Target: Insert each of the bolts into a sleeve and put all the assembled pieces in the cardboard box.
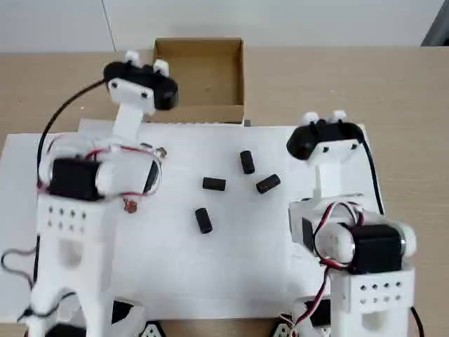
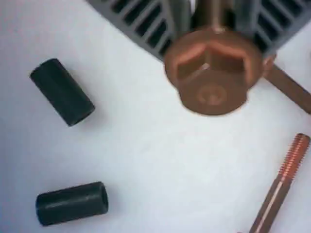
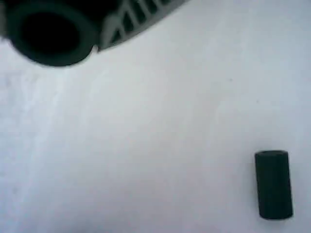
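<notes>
Left pincer (image 2: 214, 17) is clamped on a copper bolt (image 2: 212, 73), hex head toward its camera, and the right pincer (image 3: 58, 14) grips a black sleeve (image 3: 48, 36) bore-outward, probably so shank and hole can meet in the air. Four loose sleeves (image 1: 214, 184) and two spare bolts (image 2: 279, 187) lie on the white sheet (image 1: 231, 281) over the wooden table (image 1: 407, 84), the cardboard box (image 1: 198, 77) open at its far edge below a pale wall (image 1: 280, 21).

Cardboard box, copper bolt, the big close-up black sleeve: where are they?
cardboard box (image 1: 198, 76), high view, its bare floor.
copper bolt (image 2: 211, 73), left wrist view, its hex head.
black sleeve (image 3: 48, 59), right wrist view, rim of its open end.
</notes>
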### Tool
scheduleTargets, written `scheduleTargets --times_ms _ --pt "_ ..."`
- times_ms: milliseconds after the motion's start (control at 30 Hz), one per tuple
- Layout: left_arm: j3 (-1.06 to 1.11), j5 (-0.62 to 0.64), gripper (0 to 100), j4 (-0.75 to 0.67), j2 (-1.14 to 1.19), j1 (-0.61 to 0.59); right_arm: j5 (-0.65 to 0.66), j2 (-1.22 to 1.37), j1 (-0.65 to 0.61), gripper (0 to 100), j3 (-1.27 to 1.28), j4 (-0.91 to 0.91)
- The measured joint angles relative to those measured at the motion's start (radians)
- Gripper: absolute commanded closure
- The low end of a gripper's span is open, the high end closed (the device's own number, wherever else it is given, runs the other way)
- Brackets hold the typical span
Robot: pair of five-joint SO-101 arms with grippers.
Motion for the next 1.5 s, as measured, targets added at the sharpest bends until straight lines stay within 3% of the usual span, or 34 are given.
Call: scheduleTargets --times_ms 367,633,1000,1200,1500 --pt "0.46 0.118 100 -0.345 -0.468 0.0 -0.112 -0.163 0.0 99.6 0.207 -0.15" --pt "0.652 0.35 100 -0.41 -0.644 0.0 -0.12 -0.212 0.0 99.6 0.371 -0.342" --pt "0.922 0.446 100 -0.641 -0.856 0.002 -0.12 -0.376 -0.06 99.6 0.559 -0.5" --pt "1.054 0.457 100 -0.674 -0.997 0.002 -0.12 -0.493 -0.153 99.6 0.638 -0.519" --pt "1.218 0.457 100 -0.674 -1.232 0.002 -0.12 -0.64 -0.292 99.6 0.81 -0.683"
